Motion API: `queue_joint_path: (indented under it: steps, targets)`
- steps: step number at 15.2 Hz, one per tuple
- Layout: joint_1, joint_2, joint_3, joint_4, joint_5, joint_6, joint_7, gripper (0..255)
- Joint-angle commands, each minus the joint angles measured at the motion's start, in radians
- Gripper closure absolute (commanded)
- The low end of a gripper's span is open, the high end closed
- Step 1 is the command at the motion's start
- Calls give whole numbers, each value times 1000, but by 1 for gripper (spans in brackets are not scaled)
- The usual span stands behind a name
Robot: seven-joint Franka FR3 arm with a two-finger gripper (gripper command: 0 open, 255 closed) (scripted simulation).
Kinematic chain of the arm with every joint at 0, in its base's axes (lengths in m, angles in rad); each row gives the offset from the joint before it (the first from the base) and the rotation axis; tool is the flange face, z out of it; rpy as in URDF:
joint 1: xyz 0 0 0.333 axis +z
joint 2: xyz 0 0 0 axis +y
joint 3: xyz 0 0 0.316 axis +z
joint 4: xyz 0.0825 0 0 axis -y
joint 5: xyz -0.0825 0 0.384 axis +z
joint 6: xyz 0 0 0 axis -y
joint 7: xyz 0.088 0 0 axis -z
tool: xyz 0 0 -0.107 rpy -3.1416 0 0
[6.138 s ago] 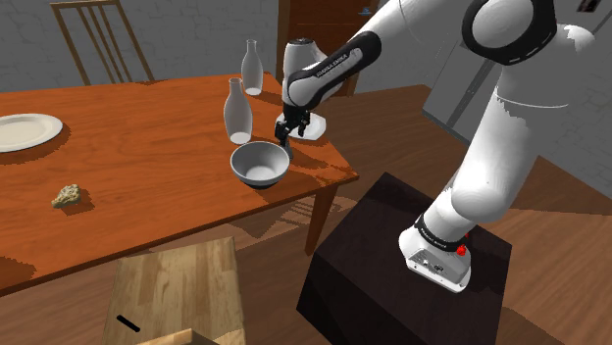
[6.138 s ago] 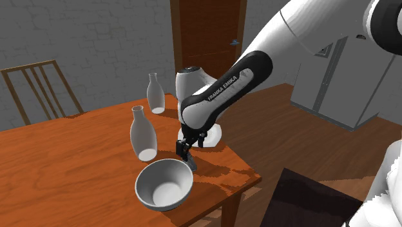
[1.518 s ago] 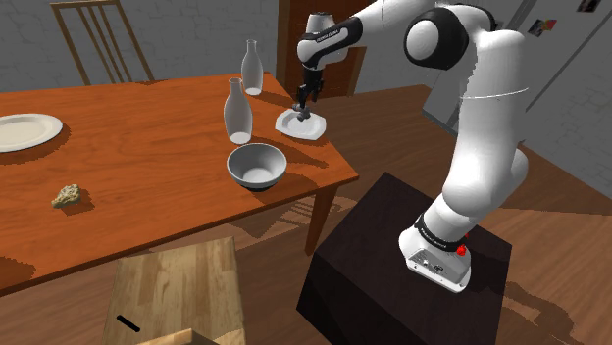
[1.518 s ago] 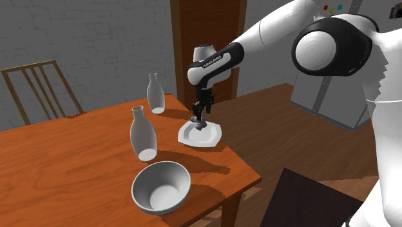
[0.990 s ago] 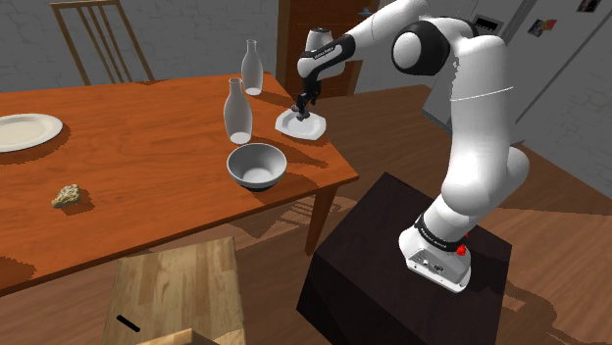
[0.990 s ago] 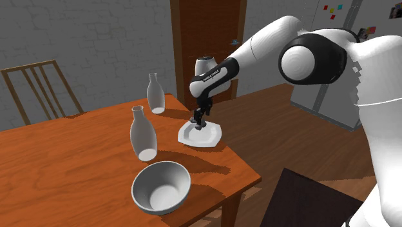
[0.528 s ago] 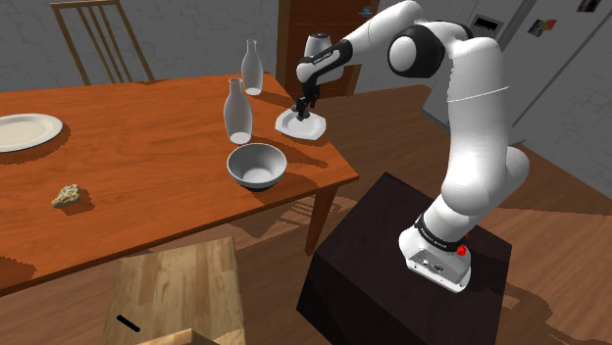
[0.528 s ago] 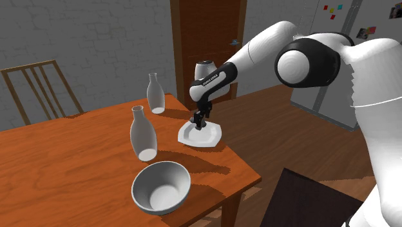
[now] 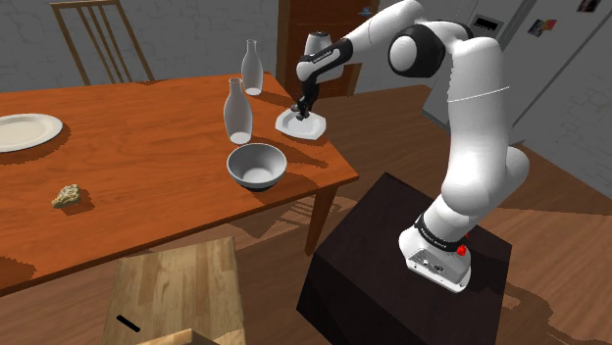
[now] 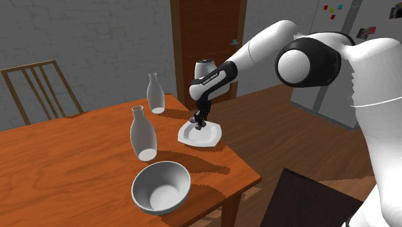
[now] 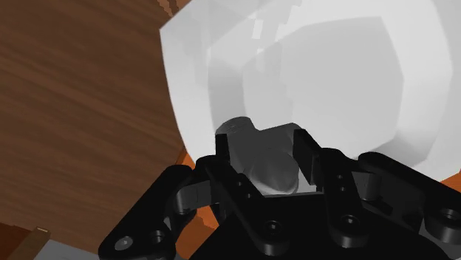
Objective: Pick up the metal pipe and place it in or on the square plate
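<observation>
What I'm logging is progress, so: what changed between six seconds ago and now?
The end effector carried the pipe from beside the bowl over to the square plate and lowered it there, still clasping it. The nearer bottle and farther bottle stayed put.

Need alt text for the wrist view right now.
Two black fingers clasp a short grey pipe over the hollow of a white plate. The plate sits on a brown wooden table.

Near one corner of the wooden table (image 9: 147, 157) a white square plate (image 9: 306, 127) is set, a grey bowl (image 9: 258, 166) near it. A white bottle (image 9: 236, 110), a second bottle (image 9: 252, 67), a round plate (image 9: 25, 130) and a beige lump (image 9: 68, 196) are also borne.
</observation>
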Motion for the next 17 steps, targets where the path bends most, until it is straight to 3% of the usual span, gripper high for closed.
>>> queue_joint_path:
  steps: [1,5,17]
  targets:
    - [0,10,0,1,0,2,1,255]
    - [0,5,0,-5,0,3,-1,255]
    - [1,-86,-1,17,0,-109,-5,255]
